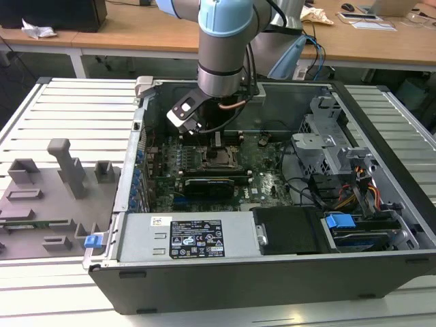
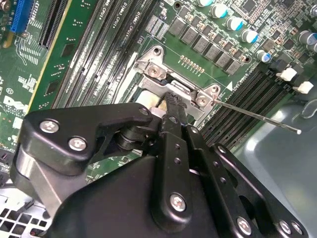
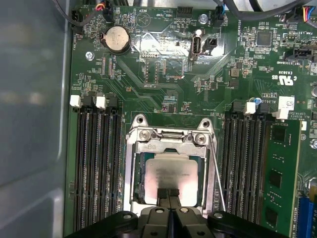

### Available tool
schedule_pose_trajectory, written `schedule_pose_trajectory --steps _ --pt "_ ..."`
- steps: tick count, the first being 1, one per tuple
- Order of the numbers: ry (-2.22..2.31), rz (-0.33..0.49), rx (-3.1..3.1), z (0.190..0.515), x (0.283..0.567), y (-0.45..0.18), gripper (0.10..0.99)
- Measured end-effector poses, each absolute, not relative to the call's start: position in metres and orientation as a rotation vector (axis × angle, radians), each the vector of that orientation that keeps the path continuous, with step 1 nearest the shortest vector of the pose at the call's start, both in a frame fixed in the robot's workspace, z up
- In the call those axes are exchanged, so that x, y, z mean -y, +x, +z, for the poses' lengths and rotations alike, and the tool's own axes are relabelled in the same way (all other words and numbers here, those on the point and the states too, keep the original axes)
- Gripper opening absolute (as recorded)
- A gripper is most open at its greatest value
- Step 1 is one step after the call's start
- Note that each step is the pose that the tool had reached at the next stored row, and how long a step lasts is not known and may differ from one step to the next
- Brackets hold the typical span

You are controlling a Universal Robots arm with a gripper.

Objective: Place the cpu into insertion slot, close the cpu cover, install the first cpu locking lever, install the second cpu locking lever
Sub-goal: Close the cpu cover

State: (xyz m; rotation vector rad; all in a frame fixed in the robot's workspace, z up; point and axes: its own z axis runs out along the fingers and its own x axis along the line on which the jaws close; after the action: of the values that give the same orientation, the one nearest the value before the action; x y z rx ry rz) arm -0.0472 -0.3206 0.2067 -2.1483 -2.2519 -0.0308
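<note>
In the first wrist view the cpu (image 3: 171,171), a dull silver square, lies in the insertion slot (image 3: 140,184), whose dark rim shows beside it. The silvery cpu cover (image 3: 168,143) lies flat around the chip, framing it. My gripper (image 3: 167,192) is shut, its two black fingertips pressed together over the chip's near edge with nothing visible between them. A thin wire locking lever (image 3: 217,173) runs along one side of the socket. In the second wrist view this lever (image 2: 257,116) sticks out over the memory slots, and my gripper (image 2: 171,99) sits by the cover's hinge end. In the exterior view the gripper (image 1: 216,139) hangs over the socket (image 1: 216,160).
Long black memory slots (image 3: 96,168) flank the socket, with a green memory module (image 3: 280,173) on one side. A coin battery (image 3: 118,38) sits further off. The case wall (image 3: 29,119) is close. A black expansion card (image 1: 208,185), drive cage (image 1: 327,146) and grey fixture (image 1: 48,197) show in the exterior view.
</note>
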Motion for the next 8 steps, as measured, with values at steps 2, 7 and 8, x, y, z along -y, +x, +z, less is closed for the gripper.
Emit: schedule_pose_trajectory --steps 2,7,8 --pt "-2.148 -0.031 2.252 0.2062 0.3205 -0.0463 0.106" --pt "-2.149 -0.033 2.252 0.2087 0.3205 -0.0443 0.106" --pt "-2.151 -0.037 2.255 0.2103 0.3205 -0.0445 0.106"
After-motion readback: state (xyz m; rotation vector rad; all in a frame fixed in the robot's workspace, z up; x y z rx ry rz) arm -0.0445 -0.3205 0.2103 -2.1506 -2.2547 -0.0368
